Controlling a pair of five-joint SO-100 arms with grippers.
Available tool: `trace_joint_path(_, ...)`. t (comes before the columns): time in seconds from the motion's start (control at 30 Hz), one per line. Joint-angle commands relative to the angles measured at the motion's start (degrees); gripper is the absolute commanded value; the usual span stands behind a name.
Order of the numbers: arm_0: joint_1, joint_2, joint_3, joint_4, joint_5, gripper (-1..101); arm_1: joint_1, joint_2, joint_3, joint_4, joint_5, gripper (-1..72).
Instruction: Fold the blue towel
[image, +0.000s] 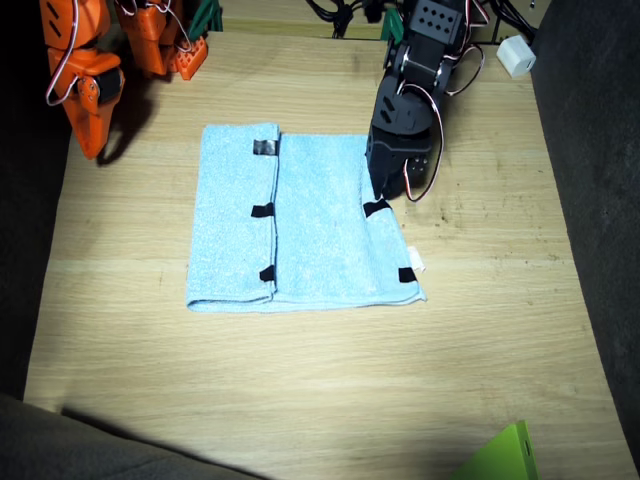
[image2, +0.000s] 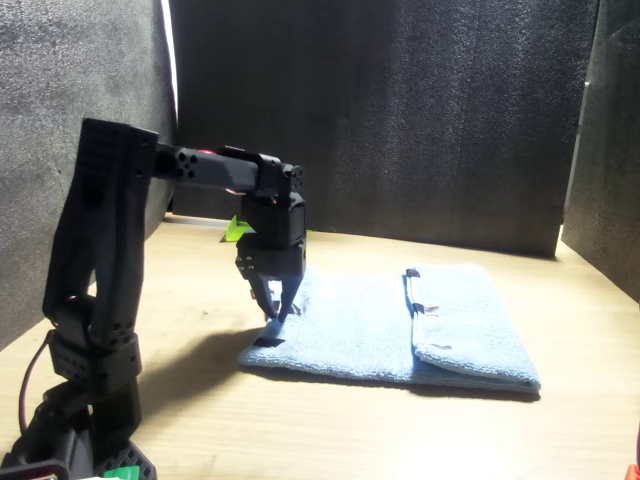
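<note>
The blue towel (image: 300, 225) lay flat near the middle of the wooden table (image: 300, 400). One side of it was already folded over, so a doubled flap covered part of the cloth and its edge ran across the towel as a straight seam. Small black tape strips (image: 263, 211) sat along that folded edge, and more of them lined the opposite edge, where a small white tag (image: 414, 262) stuck out.

The left arm (image: 420, 70), black, reached down over the unfolded edge of the towel. Its gripper (image2: 277, 310) pointed straight down, with the fingers (image2: 287, 300) a little apart and their tips at the cloth just beside a tape strip; whether they pinched any cloth could not be told.

The right arm (image: 85, 85), orange, was drawn back at the table's far corner, well apart from the towel. Its fingers could not be made out, so their state could not be told.
</note>
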Motion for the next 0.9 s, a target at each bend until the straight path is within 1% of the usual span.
trace_joint_path(0.0,1.8,5.7,1.8,-0.4,-0.2,0,-0.1,-0.2,-0.5,0.4,0.8,-0.1)
trace_joint_path(0.17,0.4,8.5,2.6,-1.0,1.4,-1,0.0,-1.0,-1.0,0.3,1.0,-0.1)
trace_joint_path(0.5,-7.9,7.8,-1.8,-0.4,5.9,-1,-0.3,-2.5,-1.7,0.3,1.2,-0.1)
trace_joint_path(0.7,-9.5,1.3,-10.3,3.5,8.2,-1,-0.6,-2.6,-1.7,0.3,1.5,-0.1)
trace_joint_path(0.87,-7.7,-5.5,-23.6,10.7,9.8,-1,-0.7,-2.7,-1.7,0.3,1.7,-0.1)
